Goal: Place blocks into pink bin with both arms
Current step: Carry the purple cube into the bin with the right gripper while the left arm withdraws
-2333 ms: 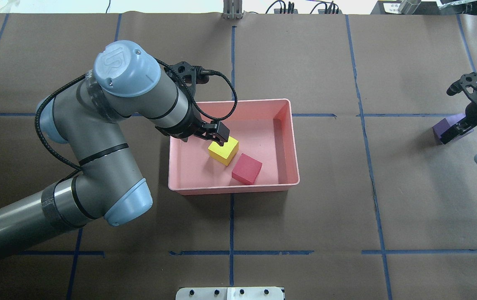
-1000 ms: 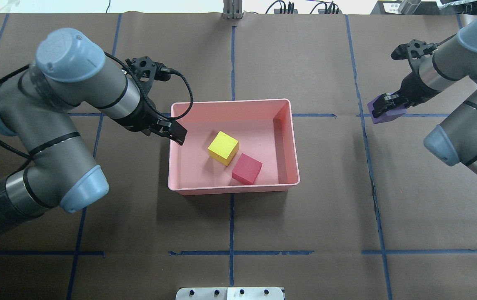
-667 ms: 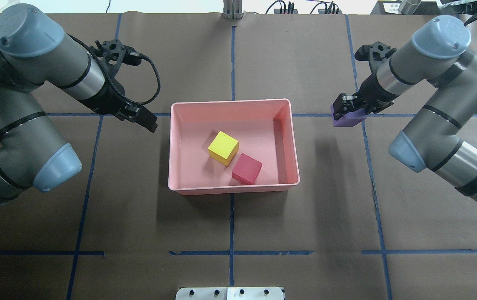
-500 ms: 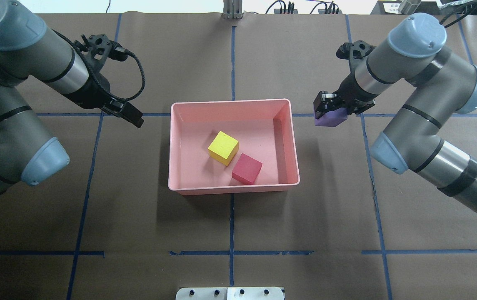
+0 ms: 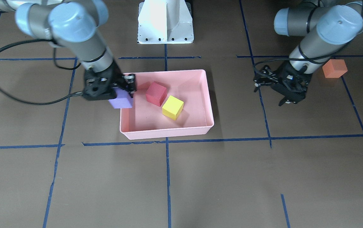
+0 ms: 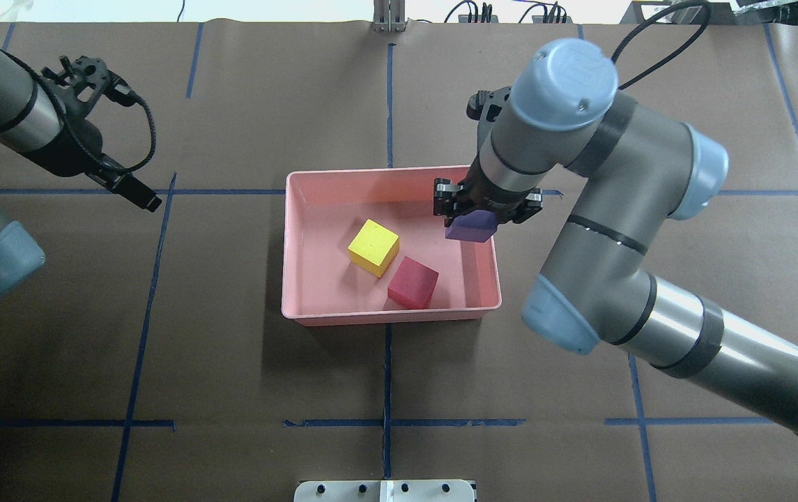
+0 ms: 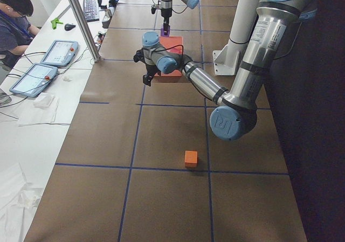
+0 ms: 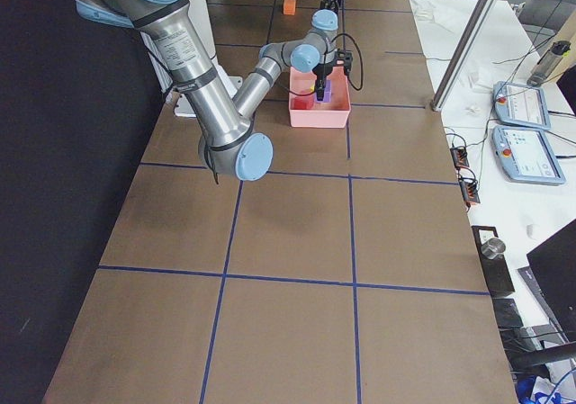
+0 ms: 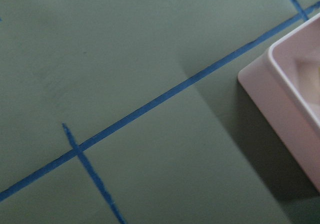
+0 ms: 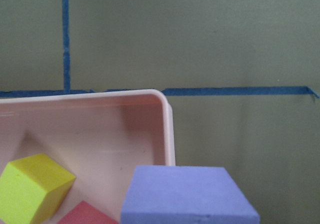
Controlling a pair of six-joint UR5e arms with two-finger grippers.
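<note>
The pink bin (image 6: 388, 317) sits mid-table and holds the yellow block (image 6: 373, 247) and the red block (image 6: 412, 282). My right gripper (image 6: 482, 209) is opening to release the purple block (image 6: 470, 229) above the bin's right wall; the right wrist view shows the purple block (image 10: 187, 196) over the rim (image 10: 167, 129). My left gripper (image 6: 151, 204) is open and empty, well left of the bin. The orange block (image 5: 335, 68) lies on the table beyond the left arm, outside the overhead view.
The white pedestal base (image 5: 165, 22) stands at the robot's side of the table. Blue tape lines (image 6: 387, 369) grid the brown paper. A person (image 7: 16, 15) and tablets (image 7: 56, 52) are at a side desk.
The left gripper let go of the yellow block in the bin and pulled back to the left. The right arm carried the purple block leftwards to the bin's right wall.
</note>
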